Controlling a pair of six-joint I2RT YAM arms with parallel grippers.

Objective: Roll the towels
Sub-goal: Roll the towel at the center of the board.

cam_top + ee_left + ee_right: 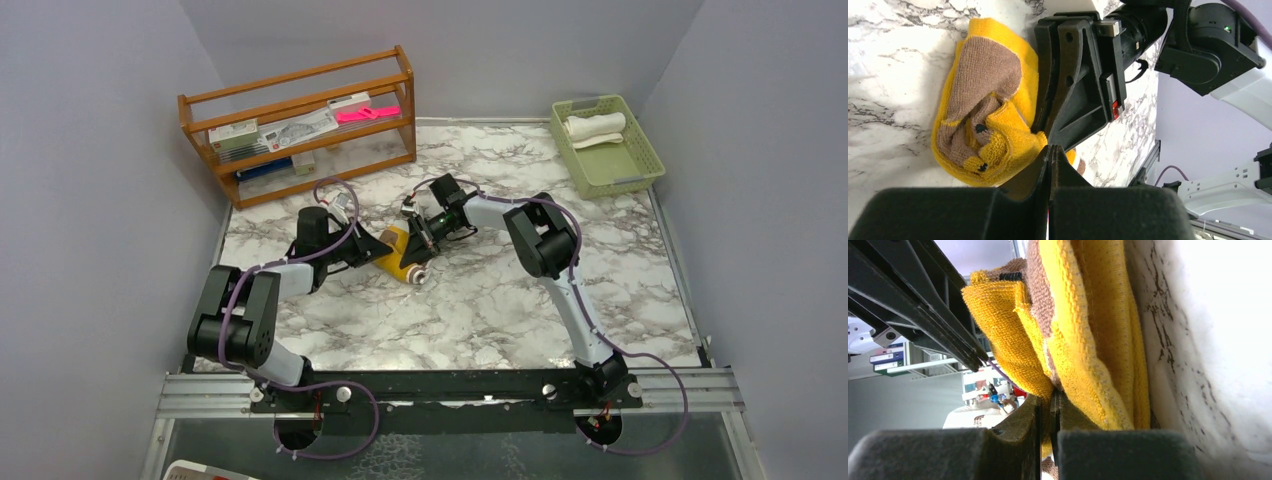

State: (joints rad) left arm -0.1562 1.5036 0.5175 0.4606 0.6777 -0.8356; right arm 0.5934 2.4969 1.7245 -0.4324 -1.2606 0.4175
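The mustard-yellow towel [405, 262] lies rolled into a short bundle mid-table, with brown patches showing on it [993, 115]. My left gripper [372, 248] comes in from the left. It is shut, and its tip [1050, 148] hovers close to the roll with nothing between the jaws. My right gripper [420, 245] reaches in from the far right and is shut on a fold of the yellow towel [1088, 340], with cloth showing in the narrow gap [1052, 395]. The cream-white towel [597, 127] lies rolled in the green basket [640, 150].
A wooden shelf [300, 125] holding boxes and a pink item stands at the back left. The green basket sits in the back right corner. Grey walls close in both sides and the back. The arms' mounting rail [450, 385] runs along the near edge.
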